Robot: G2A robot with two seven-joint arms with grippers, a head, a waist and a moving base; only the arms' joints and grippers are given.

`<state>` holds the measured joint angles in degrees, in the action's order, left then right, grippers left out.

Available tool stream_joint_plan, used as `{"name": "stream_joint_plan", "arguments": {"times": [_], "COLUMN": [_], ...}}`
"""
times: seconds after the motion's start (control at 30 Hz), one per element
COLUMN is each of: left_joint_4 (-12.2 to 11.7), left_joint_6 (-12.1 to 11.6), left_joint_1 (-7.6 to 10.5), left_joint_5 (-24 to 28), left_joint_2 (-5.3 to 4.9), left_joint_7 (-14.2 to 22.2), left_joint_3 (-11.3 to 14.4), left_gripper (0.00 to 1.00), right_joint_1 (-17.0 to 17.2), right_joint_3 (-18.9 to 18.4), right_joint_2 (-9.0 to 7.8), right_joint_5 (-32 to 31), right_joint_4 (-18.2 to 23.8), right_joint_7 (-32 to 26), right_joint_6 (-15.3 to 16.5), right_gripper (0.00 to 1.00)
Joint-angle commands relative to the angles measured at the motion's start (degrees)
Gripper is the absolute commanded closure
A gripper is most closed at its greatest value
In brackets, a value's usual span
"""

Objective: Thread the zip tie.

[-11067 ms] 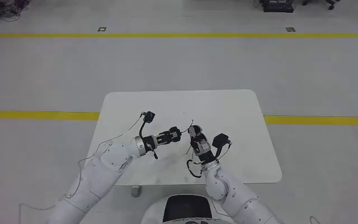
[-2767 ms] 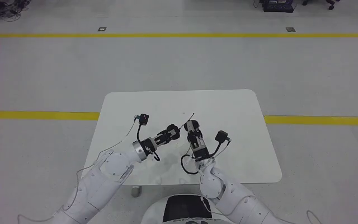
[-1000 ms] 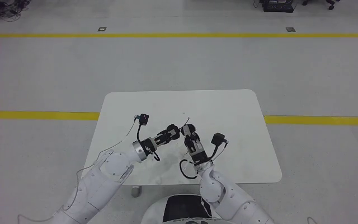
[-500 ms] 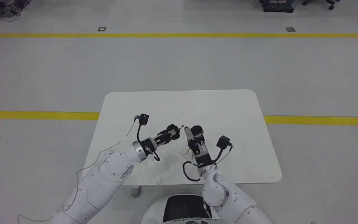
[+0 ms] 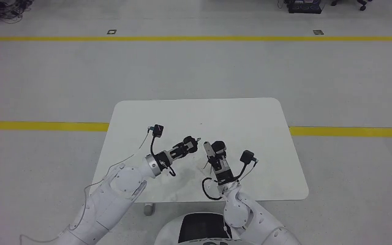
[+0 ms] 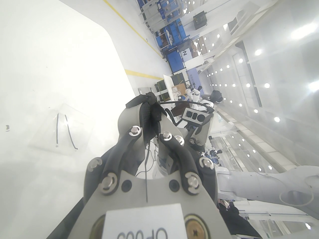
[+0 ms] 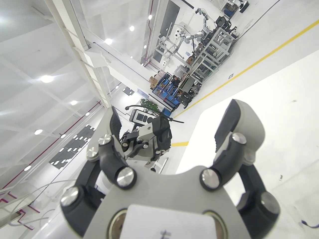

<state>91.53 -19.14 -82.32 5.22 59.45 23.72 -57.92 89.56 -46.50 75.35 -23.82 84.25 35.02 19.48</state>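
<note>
The zip tie [image 6: 146, 155] is a thin black strap, and my left gripper [image 6: 147, 106] is shut on it, the strap trailing back along the palm. In the top view the left gripper [image 5: 192, 144] hovers over the middle front of the white table [image 5: 257, 122], with my right gripper [image 5: 209, 146] just to its right and apart from it. The right gripper [image 7: 173, 109] stands open with nothing between its fingers. Beyond it the left gripper [image 7: 160, 130] faces it, and a short end of the zip tie [image 7: 177, 120] sticks out sideways from its fingertips.
A clear bag [image 6: 44, 135] holding two spare black ties lies flat on the table below the left gripper. A tiny dark piece [image 6: 7, 128] lies nearby. The table's far half and right side are bare.
Over the last second my right gripper has drawn back to the right, away from the left gripper. The strap end that rose above it now shows at the left gripper. The left arm stayed put.
</note>
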Motion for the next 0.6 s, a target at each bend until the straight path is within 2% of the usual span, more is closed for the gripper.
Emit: {"name": "stream_joint_plan", "arguments": {"times": [0.0, 0.17, 0.33, 0.4, 0.5, 0.57], "left_joint_4": [-0.23, -1.01, -2.02, -2.91, -3.48, -3.17], "left_joint_6": [-0.17, -0.34, -0.34, -0.34, -0.34, -0.34], "left_joint_1": [-0.13, 0.21, 0.83, 1.20, 1.68, 1.84], "left_joint_5": [2.03, 9.40, 13.96, 15.17, 15.89, 15.10], "left_joint_2": [-0.03, -0.42, -0.63, -0.62, -0.56, -0.60], "left_joint_7": [1.44, 8.76, 16.17, 18.29, 19.81, 20.47], "left_joint_3": [-0.12, -1.97, -3.33, -3.62, -3.94, -4.23], "left_gripper": [1.00, 1.00, 1.00, 1.00, 1.00, 1.00], "right_joint_1": [0.62, 2.74, 3.90, 3.75, 3.21, 3.21], "right_joint_3": [-1.35, -6.03, -10.03, -11.47, -13.76, -13.76], "right_joint_2": [-0.66, -3.30, -5.29, -5.80, -6.19, -6.19], "right_joint_5": [4.25, 12.29, 21.45, 26.65, 32.26, 32.26], "right_joint_4": [1.20, 5.52, 8.70, 9.13, 7.37, 7.37], "right_joint_7": [-5.07, -19.24, -33.91, -42.13, -52.03, -52.03], "right_joint_6": [0.00, 0.00, 0.00, 0.00, 0.00, 0.00], "right_gripper": [0.00, 0.00, 0.00, 0.00, 0.00, 0.00]}}
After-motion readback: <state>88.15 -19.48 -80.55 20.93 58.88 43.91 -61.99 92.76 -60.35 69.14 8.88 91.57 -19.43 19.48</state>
